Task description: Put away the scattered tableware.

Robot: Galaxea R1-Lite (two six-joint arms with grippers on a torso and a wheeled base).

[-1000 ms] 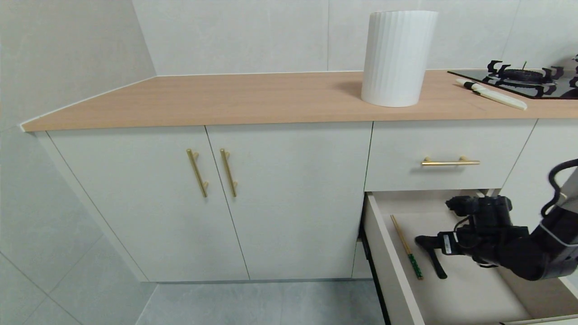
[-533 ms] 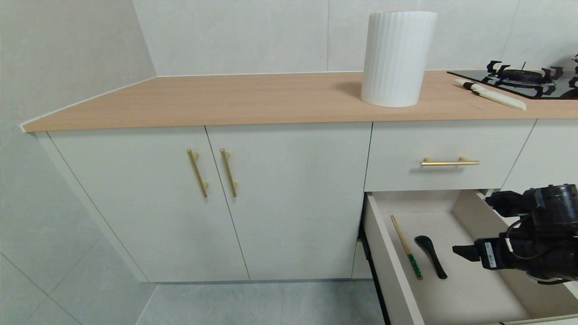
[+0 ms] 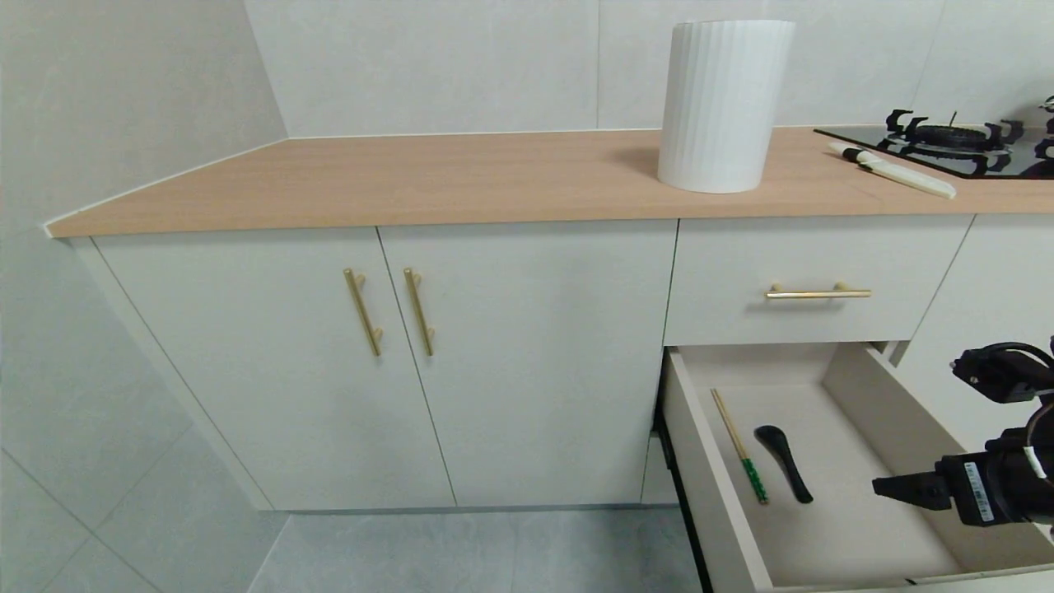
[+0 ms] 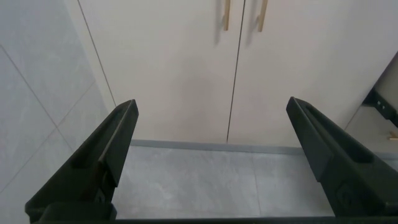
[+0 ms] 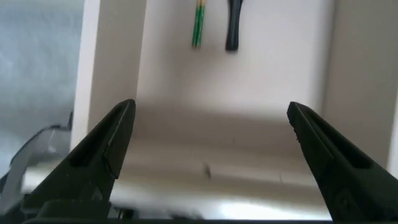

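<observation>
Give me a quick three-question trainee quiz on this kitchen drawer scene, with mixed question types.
1. True or false: the black spoon lies in the open drawer beside the chopsticks.
2. Multiple choice: the right gripper is A) shut on the spoon, B) open and empty, C) shut on the chopsticks.
3. Fill in: the knife lies on the ___.
Key: 1 true; 2 B; 3 countertop.

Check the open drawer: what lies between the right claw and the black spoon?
Only bare drawer floor separates the right claw from the black spoon, as the head view shows; the chopsticks lie on the spoon's other side.
</observation>
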